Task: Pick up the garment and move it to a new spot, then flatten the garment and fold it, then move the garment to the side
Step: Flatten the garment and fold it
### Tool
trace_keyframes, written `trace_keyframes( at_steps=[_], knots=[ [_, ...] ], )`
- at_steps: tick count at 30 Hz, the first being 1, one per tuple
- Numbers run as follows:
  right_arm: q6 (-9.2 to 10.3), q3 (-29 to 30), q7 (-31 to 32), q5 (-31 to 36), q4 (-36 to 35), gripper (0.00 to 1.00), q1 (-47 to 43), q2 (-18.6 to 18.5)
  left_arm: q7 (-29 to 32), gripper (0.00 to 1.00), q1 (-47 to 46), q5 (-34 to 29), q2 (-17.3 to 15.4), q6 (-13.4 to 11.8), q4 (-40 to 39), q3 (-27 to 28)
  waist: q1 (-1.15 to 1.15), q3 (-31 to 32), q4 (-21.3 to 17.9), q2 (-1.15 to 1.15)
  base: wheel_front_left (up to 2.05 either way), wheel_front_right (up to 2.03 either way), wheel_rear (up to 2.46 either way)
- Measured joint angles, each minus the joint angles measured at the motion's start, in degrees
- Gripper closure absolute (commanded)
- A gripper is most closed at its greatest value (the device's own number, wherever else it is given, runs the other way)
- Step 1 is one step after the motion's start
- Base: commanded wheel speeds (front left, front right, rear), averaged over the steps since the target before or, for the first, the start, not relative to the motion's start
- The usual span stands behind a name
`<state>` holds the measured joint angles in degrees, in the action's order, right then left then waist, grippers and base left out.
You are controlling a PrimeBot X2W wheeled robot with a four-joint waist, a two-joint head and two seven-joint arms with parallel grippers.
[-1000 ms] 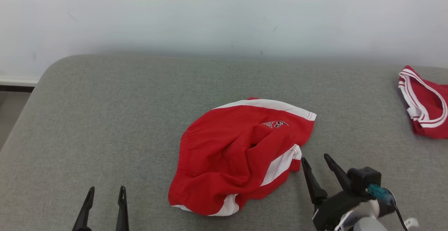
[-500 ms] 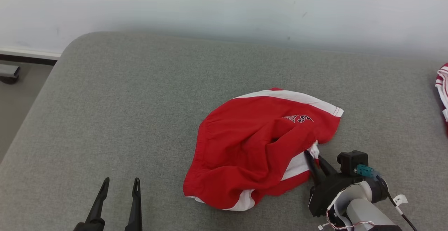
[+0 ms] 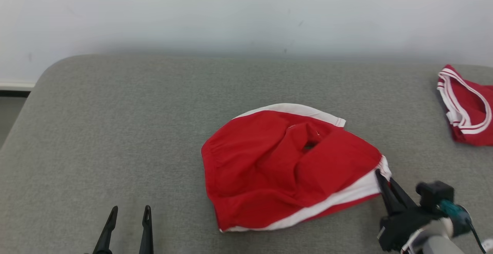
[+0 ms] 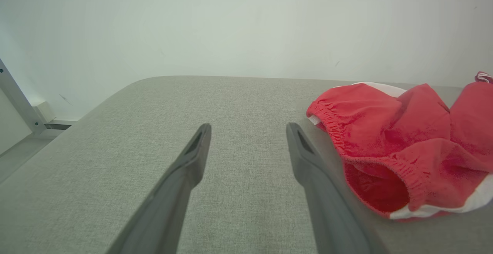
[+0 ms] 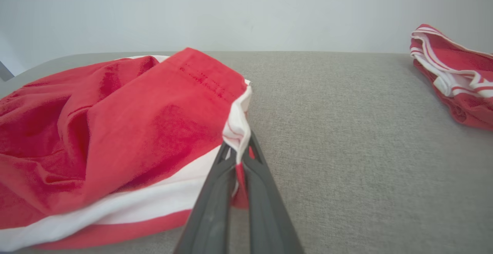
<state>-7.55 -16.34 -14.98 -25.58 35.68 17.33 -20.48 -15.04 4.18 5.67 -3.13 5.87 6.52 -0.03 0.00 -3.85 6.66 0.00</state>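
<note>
right gripper [image 3: 384, 177] [image 5: 238, 151]: fingers pressed together, clamped on the white-trimmed corner of the garment [image 3: 285, 169] [image 5: 115, 123] [image 4: 404, 131]; a fold of white hem stands up just above the tips in the right wrist view.
grip spot: the garment's right-hand edge, where the white band meets the red cloth.
lift: the pinched corner seems slightly raised off the surface [image 3: 134, 131], though the angle makes this hard to judge.
left gripper [image 3: 131, 209] [image 4: 248, 127]: fingers spread apart, nothing between them, well above bare surface, left of the garment and clear of it.
garment: red shorts with white side bands, crumpled near the middle of the surface, elastic waistband turned toward the left gripper.
second garment [image 3: 468, 111] [image 5: 450, 73]: red with white stripes, at the far right of the surface, well apart.
surface: grey fabric pad with rounded corners, set against a pale wall [image 3: 231, 11].
</note>
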Motion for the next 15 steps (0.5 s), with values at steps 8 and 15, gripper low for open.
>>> trace_keyframes(
  at_steps=[8,15],
  knots=[
    [0.0,7.7,0.0,1.0,-10.1,1.0,-13.8,-0.5,0.0,0.0,0.3,0.5,0.2,-0.2,0.0,-0.1,0.0,0.6,-3.3,0.0,0.0,0.0,0.0],
    [0.0,12.4,0.6,3.2,-15.7,0.0,-18.0,2.6,0.0,0.0,0.4,0.5,0.2,0.0,0.7,-0.1,-0.01,0.5,-4.2,0.0,0.0,0.0,0.0]
  ],
)
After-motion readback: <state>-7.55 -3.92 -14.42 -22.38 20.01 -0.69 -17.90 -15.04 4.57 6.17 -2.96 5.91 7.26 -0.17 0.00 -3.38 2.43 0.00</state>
